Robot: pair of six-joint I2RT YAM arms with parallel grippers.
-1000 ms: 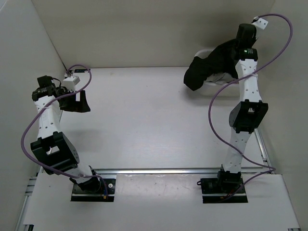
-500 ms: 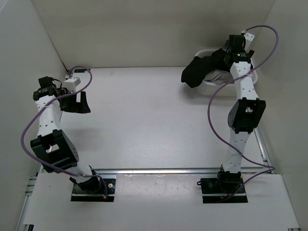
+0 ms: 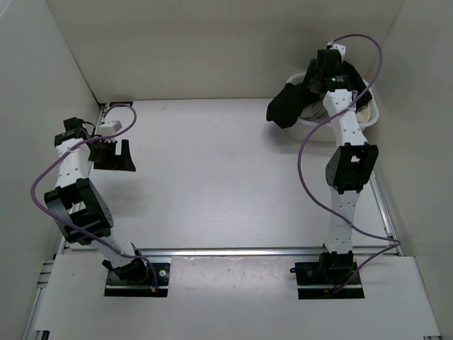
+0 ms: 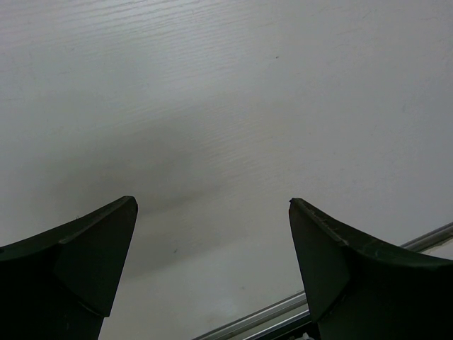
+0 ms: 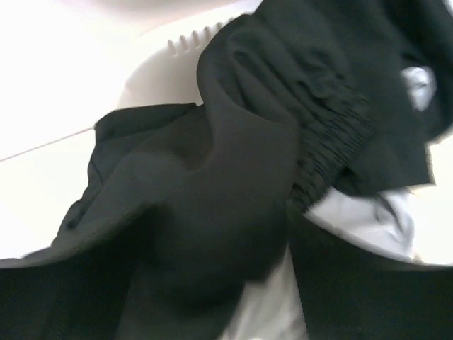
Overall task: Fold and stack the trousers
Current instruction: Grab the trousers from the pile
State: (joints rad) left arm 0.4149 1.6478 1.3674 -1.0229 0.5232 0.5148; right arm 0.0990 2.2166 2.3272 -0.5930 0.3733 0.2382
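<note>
The black trousers (image 3: 287, 106) hang in a bunched heap over the left rim of a white basket (image 3: 369, 113) at the back right. My right gripper (image 3: 316, 76) is down among the cloth above the basket. In the right wrist view the trousers (image 5: 233, 184) fill the frame, elastic waistband showing, and dark shapes at the bottom merge with the fabric, so the jaws' state is not readable. My left gripper (image 3: 117, 157) hovers over the table at the far left. Its jaws (image 4: 212, 202) stand wide open with nothing between them.
White walls close in the table on the left, back and right. The ribbed edge of the basket (image 5: 166, 64) shows in the right wrist view. A metal rail (image 4: 283, 312) runs along the table's near edge. Purple cables loop off both arms.
My right arm has swung left and down over the basket, and the trousers have come down lower onto its rim. The left arm has shifted slightly, its jaws still open.
</note>
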